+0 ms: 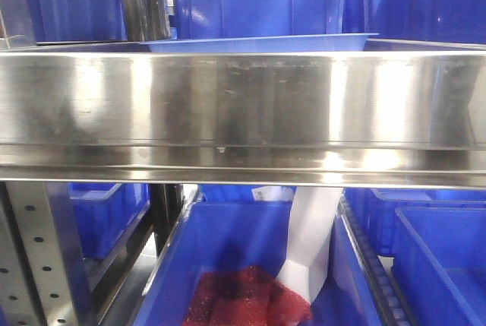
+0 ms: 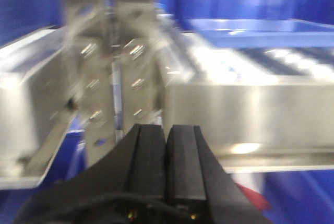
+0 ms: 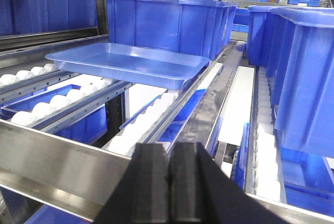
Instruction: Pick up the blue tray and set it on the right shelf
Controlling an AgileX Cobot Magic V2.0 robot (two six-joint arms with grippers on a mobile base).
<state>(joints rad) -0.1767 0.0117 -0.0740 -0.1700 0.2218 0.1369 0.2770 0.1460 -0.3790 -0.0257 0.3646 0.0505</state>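
Observation:
The blue tray [image 3: 130, 63], shallow and light blue, lies flat on the white rollers of the right shelf [image 1: 243, 102], behind its shiny steel front lip. In the front view only the blue tray's rim [image 1: 258, 43] shows above the lip. My right gripper [image 3: 169, 148] is shut with nothing in it, just in front of the lip [image 3: 52, 156] and well short of the tray. In the blurred left wrist view my left gripper [image 2: 167, 130] is shut and empty, low before the lip [image 2: 245, 109], with the tray [image 2: 250, 28] up and to the right.
Deep dark-blue bins stand behind the tray [image 3: 167, 23] and on the right lane [image 3: 308, 72]. White rollers [image 3: 31, 112] run along the lanes. A perforated grey upright [image 1: 38, 265] stands at lower left. Below the shelf a blue bin holds red mesh [image 1: 247, 299].

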